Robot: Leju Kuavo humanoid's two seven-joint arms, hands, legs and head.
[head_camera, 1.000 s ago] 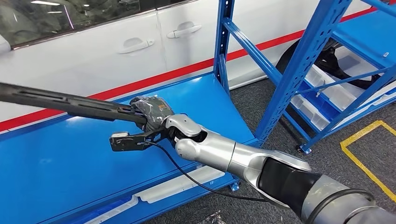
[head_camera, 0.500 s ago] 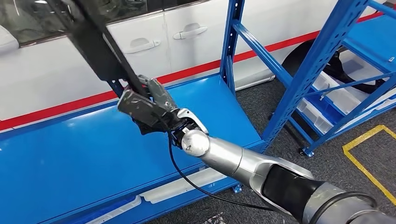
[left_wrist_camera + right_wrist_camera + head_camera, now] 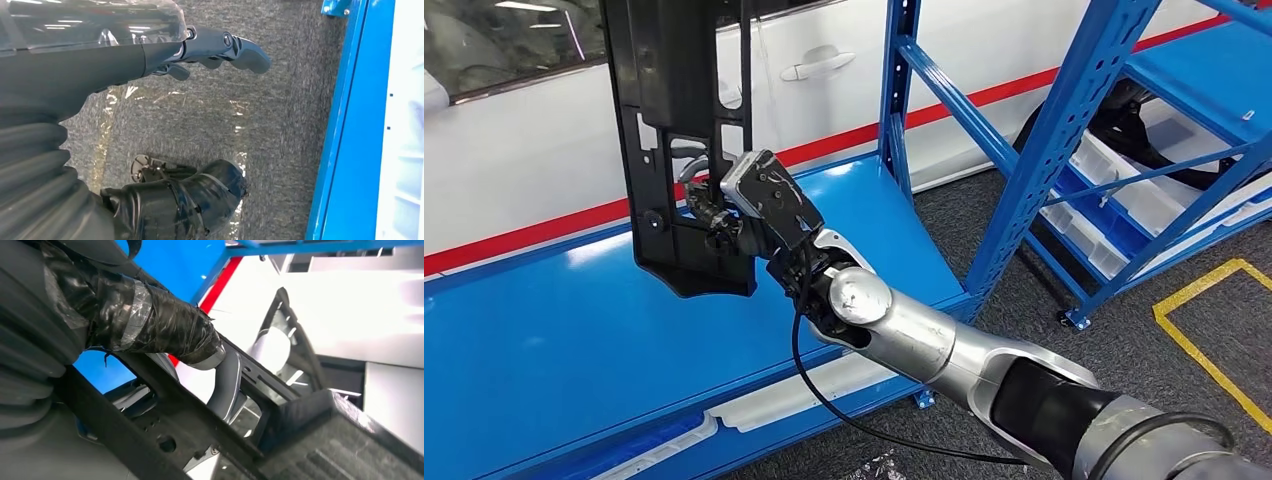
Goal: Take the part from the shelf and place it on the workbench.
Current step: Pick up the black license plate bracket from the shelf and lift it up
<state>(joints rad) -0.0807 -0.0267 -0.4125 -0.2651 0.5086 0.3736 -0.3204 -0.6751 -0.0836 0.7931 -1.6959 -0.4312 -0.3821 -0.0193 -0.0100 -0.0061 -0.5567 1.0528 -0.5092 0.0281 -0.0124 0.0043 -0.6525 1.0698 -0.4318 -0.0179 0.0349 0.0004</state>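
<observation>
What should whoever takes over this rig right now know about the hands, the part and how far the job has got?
Right hand: grips the long black plastic part with cut-outs, holding it roughly upright above the blue metal shelf deck, clear of the surface.
Left hand: holds nothing, fingers apart, hanging over grey carpet floor.
Done: the part is off the shelf.
Left: carry it away from the blue rack upright, likely minding the part's length, and set it on the workbench, which these views don't show.
</observation>
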